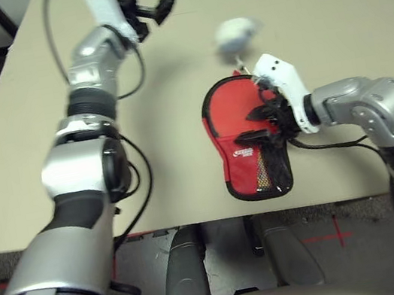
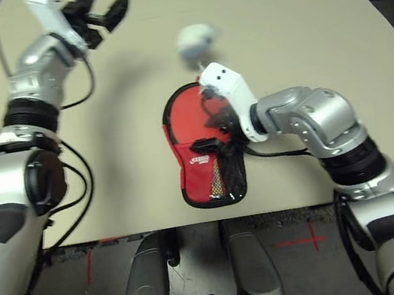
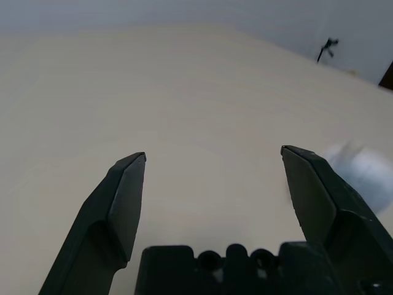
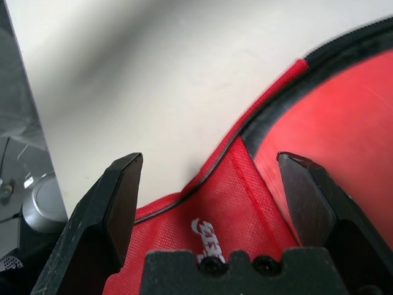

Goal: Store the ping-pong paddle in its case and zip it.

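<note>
1. The red case (image 1: 242, 172) lies flat on the surface (image 1: 315, 35) near its front edge, mesh pocket toward the robot; a smooth red face, apparently the ping-pong paddle (image 1: 230, 109), shows above the logo panel.
2. The right gripper (image 4: 210, 154) stands over the case, jaws apart; the left gripper (image 3: 214, 151), jaws also apart and empty, is well apart from it.
3. The step in hand appears to be zipping the case: the left gripper has just let go of the white pull at its top.
4. Next, steady the pouch lightly with one gripper and draw the zip on by its white pull with the other, keeping fabric clear of the zipper.
</note>
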You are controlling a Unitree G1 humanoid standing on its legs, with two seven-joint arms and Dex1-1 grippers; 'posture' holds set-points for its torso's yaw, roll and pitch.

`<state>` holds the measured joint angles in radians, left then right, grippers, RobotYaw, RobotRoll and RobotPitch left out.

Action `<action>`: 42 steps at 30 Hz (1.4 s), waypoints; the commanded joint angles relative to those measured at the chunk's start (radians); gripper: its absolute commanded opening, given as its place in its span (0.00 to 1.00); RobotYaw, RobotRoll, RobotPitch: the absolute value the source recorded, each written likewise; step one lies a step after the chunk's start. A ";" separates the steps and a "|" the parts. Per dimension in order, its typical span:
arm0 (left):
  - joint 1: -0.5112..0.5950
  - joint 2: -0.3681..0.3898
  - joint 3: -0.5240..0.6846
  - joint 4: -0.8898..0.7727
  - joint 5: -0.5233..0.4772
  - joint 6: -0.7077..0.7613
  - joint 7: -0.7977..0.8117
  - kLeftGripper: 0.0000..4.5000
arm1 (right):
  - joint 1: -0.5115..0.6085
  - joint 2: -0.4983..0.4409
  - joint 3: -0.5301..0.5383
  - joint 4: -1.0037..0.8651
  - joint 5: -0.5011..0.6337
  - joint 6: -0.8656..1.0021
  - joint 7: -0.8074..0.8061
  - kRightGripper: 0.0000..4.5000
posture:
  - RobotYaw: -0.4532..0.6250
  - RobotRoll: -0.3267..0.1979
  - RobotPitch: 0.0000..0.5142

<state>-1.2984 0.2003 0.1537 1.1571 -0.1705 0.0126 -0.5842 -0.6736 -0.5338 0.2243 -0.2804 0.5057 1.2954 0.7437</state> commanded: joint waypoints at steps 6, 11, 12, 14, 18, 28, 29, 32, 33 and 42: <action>-0.007 -0.009 -0.016 -0.032 0.004 0.008 -0.077 1.00 | 0.002 -0.021 -0.053 -0.004 0.034 0.052 -0.039 1.00 | 0.39 0.62 0.44; 0.000 0.004 -0.051 -0.093 0.002 0.077 -0.217 1.00 | -0.143 -0.086 -0.170 0.102 0.051 0.111 -0.038 1.00 | 0.38 0.62 0.44; 0.005 0.008 -0.062 -0.113 0.004 0.094 -0.248 1.00 | -0.180 -0.106 -0.179 0.137 0.042 0.103 -0.037 1.00 | 0.38 0.62 0.44; 0.018 0.016 -0.085 -0.153 0.006 0.132 -0.300 1.00 | -0.255 -0.139 -0.185 0.217 0.020 0.091 -0.045 1.00 | 0.38 0.62 0.44; 0.062 0.029 -0.140 -0.255 0.008 0.228 -0.392 1.00 | -0.426 -0.154 -0.168 0.466 -0.088 -0.027 -0.109 1.00 | 0.35 0.62 0.43; 0.230 0.056 -0.318 -0.589 -0.002 0.484 -0.578 1.00 | -0.695 0.029 -0.104 1.139 -0.331 -0.546 -0.097 1.00 | 0.36 0.62 0.41; 0.246 0.060 -0.336 -0.613 0.002 0.499 -0.582 1.00 | -0.709 0.048 -0.097 1.186 -0.348 -0.584 -0.077 1.00 | 0.36 0.62 0.41; 0.292 0.076 -0.398 -0.668 0.030 0.521 -0.585 1.00 | -0.752 0.110 -0.096 1.317 -0.384 -0.675 -0.040 1.00 | 0.38 0.62 0.40; 0.304 0.081 -0.414 -0.678 0.038 0.525 -0.586 1.00 | -0.763 0.126 -0.093 1.355 -0.401 -0.710 -0.039 1.00 | 0.38 0.62 0.40; 0.356 0.095 -0.489 -0.736 0.071 0.543 -0.569 1.00 | -0.805 0.219 -0.134 1.536 -0.471 -0.871 -0.081 1.00 | 0.42 0.62 0.40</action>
<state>-0.9583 0.2957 -0.3139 0.4512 -0.1122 0.5434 -1.1539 -1.4670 -0.3214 0.1005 1.2269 0.0518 0.4542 0.6748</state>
